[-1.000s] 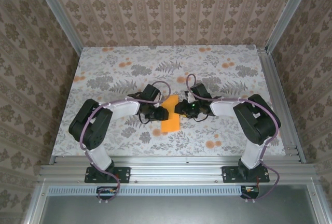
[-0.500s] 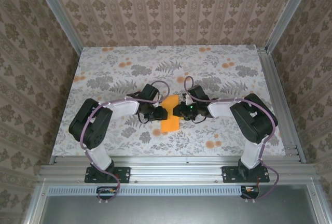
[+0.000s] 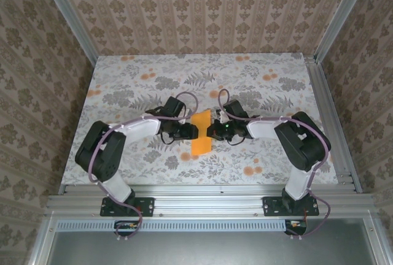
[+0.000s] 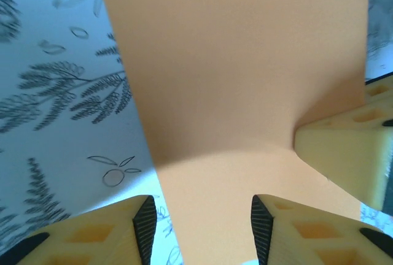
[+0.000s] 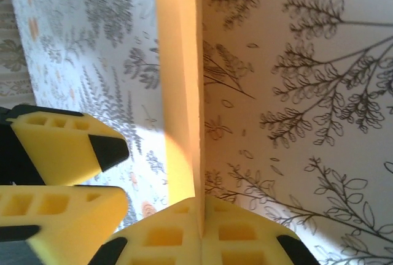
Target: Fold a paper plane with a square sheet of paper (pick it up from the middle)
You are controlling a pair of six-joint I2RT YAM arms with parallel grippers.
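arms: I see the left arm [image 3: 107,151] and right arm [image 3: 301,142] bolted to the near rail [image 3: 202,203], elbows out, wrists turned in toward each other.
left fingers [image 4: 104,237]: released. I see them standing apart with the sheet's near end in the gap, and a sliver of table between one pad and the paper edge.
right fingers [image 5: 163,237]: clenched on the sheet. Its right edge runs straight into the seam between them, and that side is raised.
square sheet of paper [image 3: 200,134]: bright orange, creased to a narrow strip, mid-table between both sets of fingers, far end angled slightly right.
table [image 3: 123,93]: grey floral print with small orange blooms, running on past the sheet.
walls [image 3: 202,13]: patterned wallpaper on three sides.
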